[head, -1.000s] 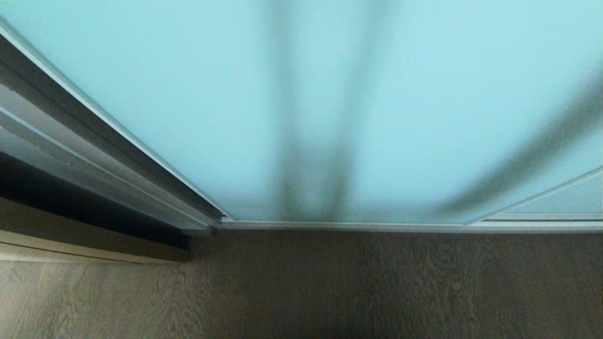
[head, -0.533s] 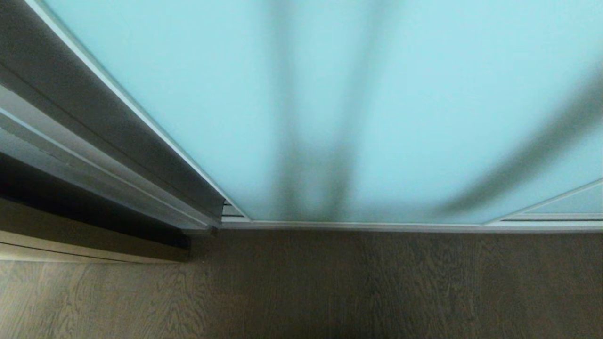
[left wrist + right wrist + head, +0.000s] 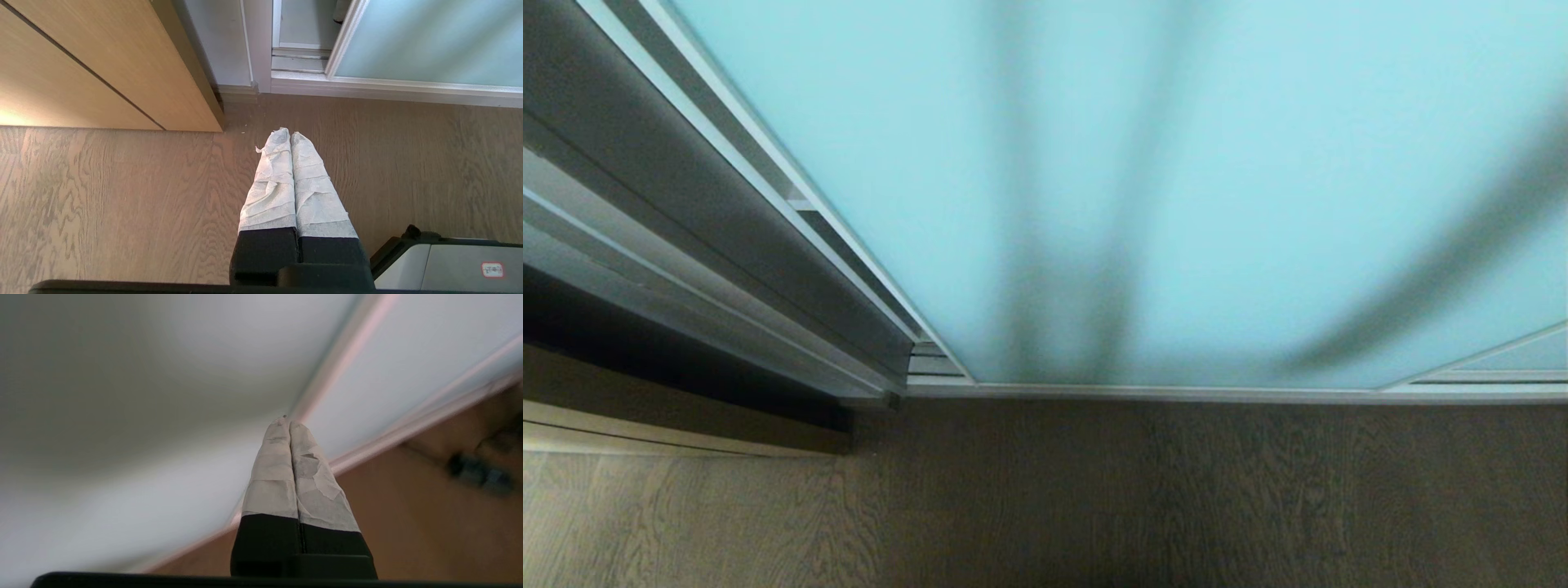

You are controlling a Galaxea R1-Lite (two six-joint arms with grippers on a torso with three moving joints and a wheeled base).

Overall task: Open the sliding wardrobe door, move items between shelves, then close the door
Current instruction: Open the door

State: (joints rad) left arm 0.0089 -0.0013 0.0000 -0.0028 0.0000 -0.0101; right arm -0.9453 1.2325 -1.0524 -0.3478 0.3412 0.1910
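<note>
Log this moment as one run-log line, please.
door: sliding wardrobe door partly open | right gripper shut at its frame | left gripper shut, parked

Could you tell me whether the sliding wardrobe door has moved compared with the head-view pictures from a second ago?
Yes. The sliding wardrobe door has slid toward the robot's right: its left edge has drawn away from the fixed grey wardrobe frame, opening a gap that exposes the bottom track.

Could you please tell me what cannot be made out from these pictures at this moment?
- Wardrobe contents: in the head view, the frosted sliding wardrobe door covers them; only a narrow gap shows.
- Contact: in the right wrist view, the shut right gripper points at the blurred door frame; whether it touches is unclear.
- Both arms: outside the head view; the shut left gripper hangs over the floor.
</note>
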